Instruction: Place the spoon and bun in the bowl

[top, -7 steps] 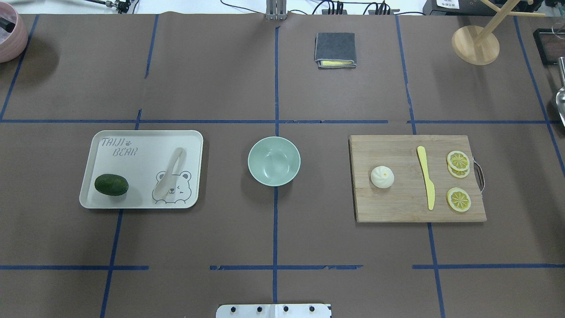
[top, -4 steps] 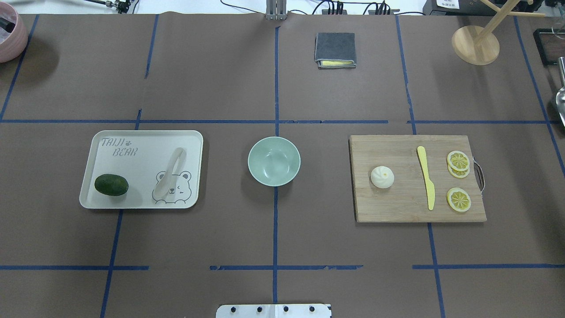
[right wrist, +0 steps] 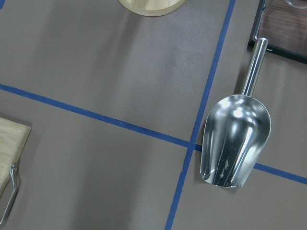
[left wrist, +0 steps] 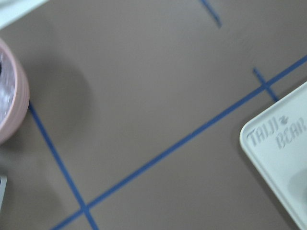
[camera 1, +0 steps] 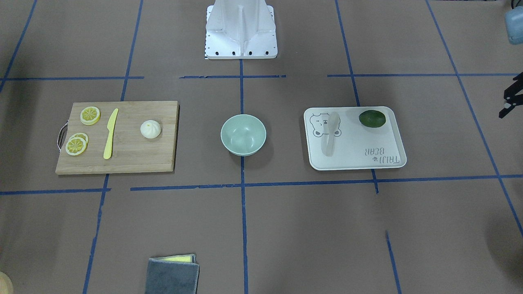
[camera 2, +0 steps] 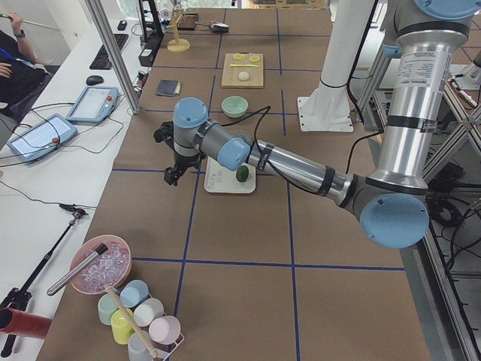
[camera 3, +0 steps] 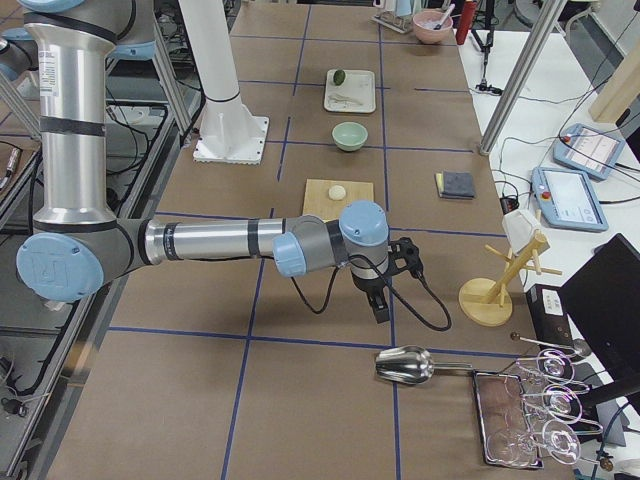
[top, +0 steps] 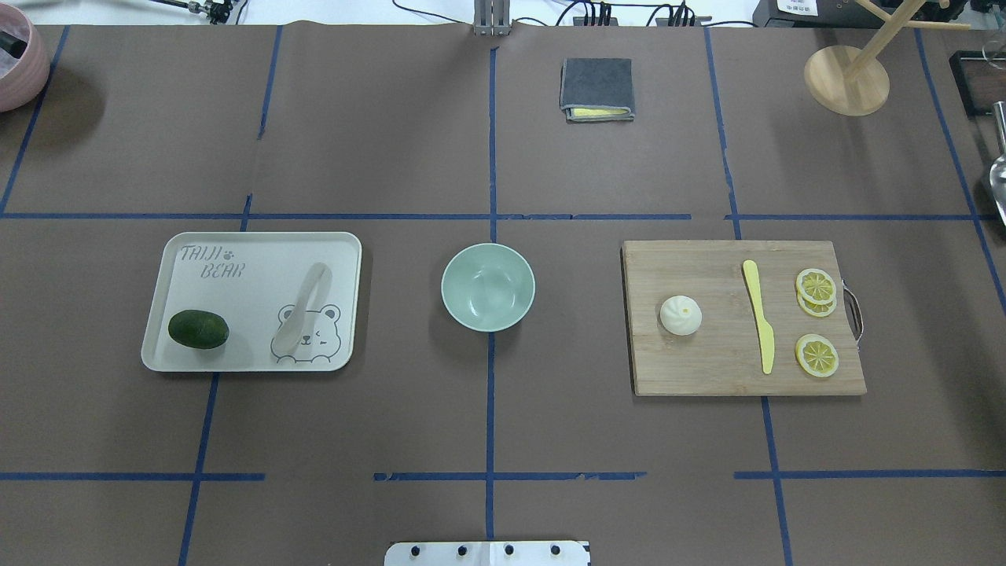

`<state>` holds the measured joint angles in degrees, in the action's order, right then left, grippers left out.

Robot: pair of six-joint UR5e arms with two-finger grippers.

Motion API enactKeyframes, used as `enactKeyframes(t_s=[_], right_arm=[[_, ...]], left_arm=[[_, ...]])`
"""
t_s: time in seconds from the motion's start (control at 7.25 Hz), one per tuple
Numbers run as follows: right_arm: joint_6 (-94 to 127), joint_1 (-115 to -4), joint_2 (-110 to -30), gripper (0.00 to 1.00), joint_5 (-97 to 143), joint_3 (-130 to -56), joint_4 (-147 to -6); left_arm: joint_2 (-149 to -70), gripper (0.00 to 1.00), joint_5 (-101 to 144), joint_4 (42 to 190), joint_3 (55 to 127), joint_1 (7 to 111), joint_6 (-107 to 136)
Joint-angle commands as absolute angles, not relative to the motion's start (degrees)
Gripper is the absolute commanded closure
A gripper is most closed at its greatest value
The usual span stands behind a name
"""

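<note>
The brown paper-covered table (top: 393,141), ruled with blue tape lines, carries all items noted here. My left gripper (camera 2: 173,174) hangs over bare paper beyond the outer end of the tray. My right gripper (camera 3: 382,305) hangs over bare paper past the handle end of the board, near a shiny metal scoop (right wrist: 235,141). Neither wrist camera shows its own fingers and the side views are distant, but both tools are parted wide. The rectangular wooden cutting board (top: 707,362) lies on my right, the white rectangular bear-printed tray (top: 244,306) on my left. Between them, well apart from both, the round mint-green bowl (top: 487,284) stands upright. The off-white plastic soup spoon (top: 302,310) lies flat on the tray across the bear print, scoop end toward me. The yellow plastic knife (top: 759,318) lies mid-board. The dark green oval fruit (top: 198,328) rests on the tray, apart from the spoon. The small white pleated steamed bun (top: 681,315) sits upright on the board's bowl-side half, apart from the knife. Three yellow lemon slices (top: 816,354) lie beyond the knife, two of them overlapping.
</note>
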<state>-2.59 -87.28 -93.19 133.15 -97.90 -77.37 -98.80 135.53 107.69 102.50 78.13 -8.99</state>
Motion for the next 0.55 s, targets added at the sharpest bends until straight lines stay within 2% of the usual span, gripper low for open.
enactKeyframes(t_s=[0.0,0.41], right_arm=[[-2.55,-87.28,-93.25,0.0,133.24,-97.56,-77.34],[-2.55,-87.28,-93.25,0.0,133.59,-97.2,-77.34]], left_arm=[[-101.76,0.0,135.62,122.21,101.6,71.23,8.63],[-103.89,0.0,126.42,124.81,105.01,58.5,23.41]])
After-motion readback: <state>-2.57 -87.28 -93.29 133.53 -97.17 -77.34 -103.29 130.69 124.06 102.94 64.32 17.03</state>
